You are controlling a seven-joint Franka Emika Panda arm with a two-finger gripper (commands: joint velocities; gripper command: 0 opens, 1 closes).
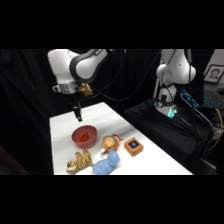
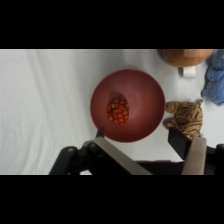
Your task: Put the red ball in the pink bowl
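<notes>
Claw (image 1: 78, 118) above the far side of the pink bowl (image 1: 76, 138), clear of its rim, the white arm descending from the upper left of the side view. In the wrist view the two fingers (image 2: 194, 152) stand well apart with nothing between them, one at the bowl's near rim and one beside the striped toy; the claw (image 2: 145, 142) is wide and empty. The red ball (image 2: 118, 111) rests on the floor of the pink bowl (image 2: 150, 87), near its centre. The bowl sits on the white table (image 1: 145, 160). Beside it lie a tan, tiger-striped soft toy (image 1: 80, 161), a blue soft toy (image 1: 108, 164), a tan-orange round toy (image 1: 110, 143) with a red bit, and an orange square box (image 1: 133, 146) with a blue top. The striped toy touches or nearly touches the bowl's rim.
</notes>
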